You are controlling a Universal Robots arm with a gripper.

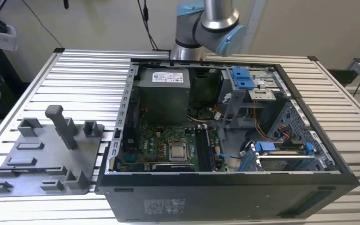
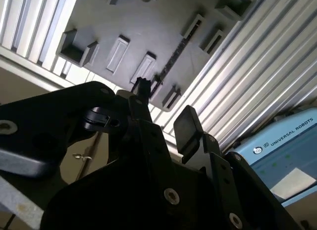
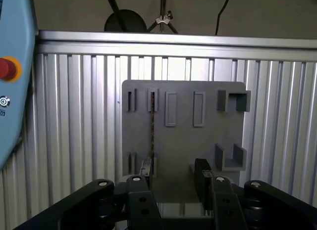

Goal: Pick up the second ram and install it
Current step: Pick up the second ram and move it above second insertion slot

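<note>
First wrist view: open, empty pincer high above grey fixture plate on worktop, aimed down; second ram on edge in plate slot.

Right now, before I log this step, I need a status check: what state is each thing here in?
gripper: open, empty, facing the fixture plate.
second ram: standing on edge in the fixture plate's slots, not gripped.
fixture plate: lying flat on the table.
computer case: lying on its side, open on top.
</note>
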